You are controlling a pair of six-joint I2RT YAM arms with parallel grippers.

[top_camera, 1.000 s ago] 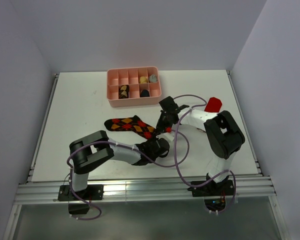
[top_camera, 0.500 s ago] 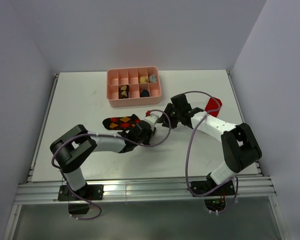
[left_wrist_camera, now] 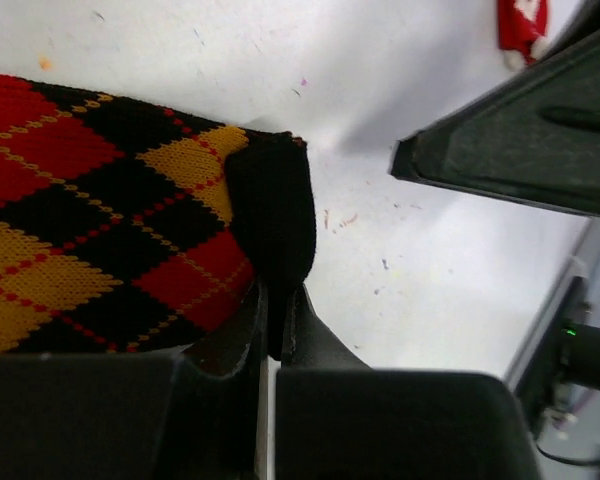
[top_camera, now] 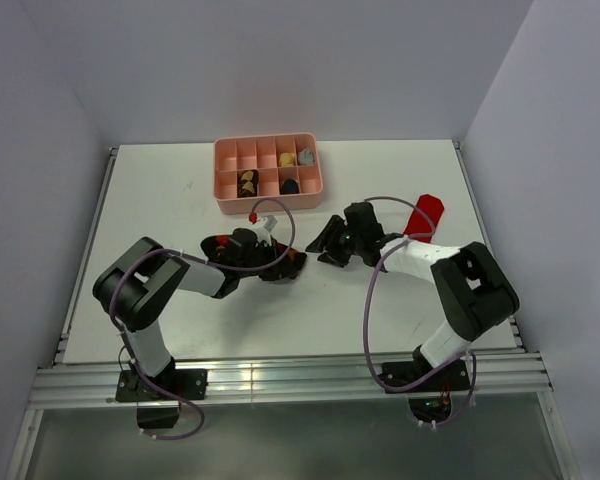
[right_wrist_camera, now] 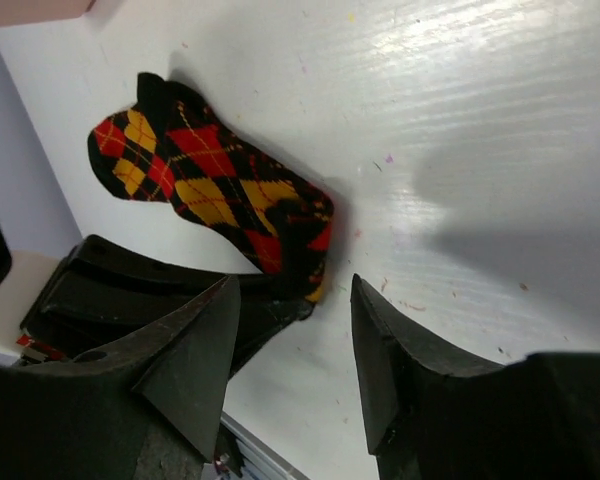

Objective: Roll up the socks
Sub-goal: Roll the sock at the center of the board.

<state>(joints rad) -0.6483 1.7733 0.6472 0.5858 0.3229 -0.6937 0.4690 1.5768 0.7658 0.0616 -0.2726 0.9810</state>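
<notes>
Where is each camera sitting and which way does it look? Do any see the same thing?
Top: up high behind the robot, looking down on the table, tray, left arm and right arm.
Left wrist: on the left arm, looking low over the table at the argyle sock; its left claw, shut on the sock's black edge, shows.
Right wrist: on the right arm, looking down at that sock; its open right claw shows.
Shared: all see the sock.

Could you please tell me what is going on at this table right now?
The left gripper has its jaws pinched shut on the black edge of the argyle sock, which lies on the table. The right gripper hovers close beside it, jaws open and empty. A red sock lies untouched further to the right.
</notes>
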